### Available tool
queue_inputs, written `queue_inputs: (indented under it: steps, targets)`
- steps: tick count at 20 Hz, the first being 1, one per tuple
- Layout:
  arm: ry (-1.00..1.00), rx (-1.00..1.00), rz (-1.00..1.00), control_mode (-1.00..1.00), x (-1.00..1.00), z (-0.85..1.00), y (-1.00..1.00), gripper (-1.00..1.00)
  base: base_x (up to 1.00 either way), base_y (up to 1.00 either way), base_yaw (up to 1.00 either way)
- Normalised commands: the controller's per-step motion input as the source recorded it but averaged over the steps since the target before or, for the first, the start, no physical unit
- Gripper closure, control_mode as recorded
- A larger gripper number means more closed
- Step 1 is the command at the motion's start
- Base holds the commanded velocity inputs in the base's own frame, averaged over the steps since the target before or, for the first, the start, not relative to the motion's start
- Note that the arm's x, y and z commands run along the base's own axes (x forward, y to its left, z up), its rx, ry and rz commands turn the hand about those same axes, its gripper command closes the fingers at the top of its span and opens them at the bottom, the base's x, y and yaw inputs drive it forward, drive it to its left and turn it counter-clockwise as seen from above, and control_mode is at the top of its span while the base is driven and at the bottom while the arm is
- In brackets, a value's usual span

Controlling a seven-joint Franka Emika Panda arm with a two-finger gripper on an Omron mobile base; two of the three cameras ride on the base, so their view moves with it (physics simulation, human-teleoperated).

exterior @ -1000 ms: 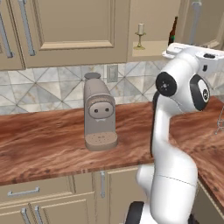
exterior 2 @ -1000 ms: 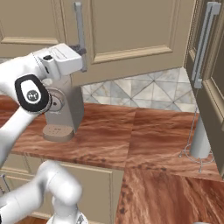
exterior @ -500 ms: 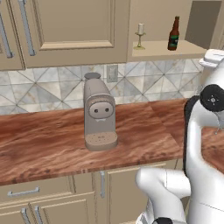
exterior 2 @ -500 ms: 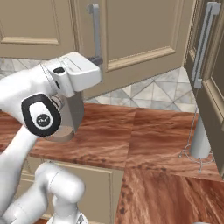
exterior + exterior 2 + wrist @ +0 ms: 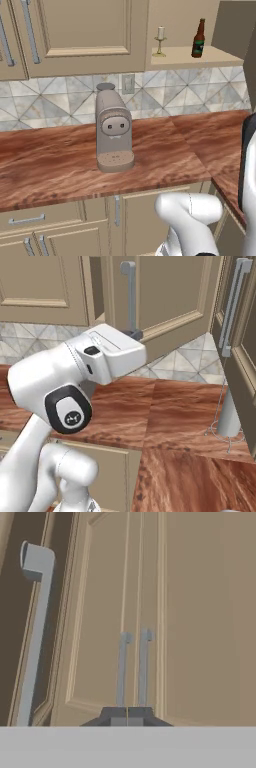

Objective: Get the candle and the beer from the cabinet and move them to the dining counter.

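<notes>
1. Candle [image 5: 160,40] and beer [image 5: 199,39] both stand upright on the open shelf of the cabinet [image 5: 200,56], in the upper right of the left base view, the candle to the left and the beer near it to the right, apart from each other.
2. In the hand view the gripper [image 5: 127,713] sits at the bottom centre with its two tips pressed together and nothing between them.
3. That view looks past the open door onto other, closed cabinet doors [image 5: 150,612], with the open door's long bar handle [image 5: 31,637] running up the left side of the frame, well to the left of the tips.
4. In the right base view the hand [image 5: 107,353] sits upper centre, just in front of the swung-open door [image 5: 165,301] and its handle.
5. Judging by this, the shelf lies past the door's edge rather than ahead of the tips, so the hand needs to turn away from the closed doors, and the jaws must part first.
6. Both items have upright long axes, which suits a level grasp from the side.
</notes>
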Motion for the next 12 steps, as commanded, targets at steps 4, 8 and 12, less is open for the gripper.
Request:
queue_inputs:
  steps: [4,8,12]
  targets:
    - [0.00,0.00,0.00,-1.00,-0.08,0.00,0.00,1.00,0.00,0.00,0.00]
    - [-0.08,-0.03,0.01,-1.00,-0.73,0.00,0.21,1.00,0.00,0.00,0.00]
    - [-0.08,-0.10,0.11,-1.00,-1.00,0.00,0.54,1.00,0.00,0.00,0.00]
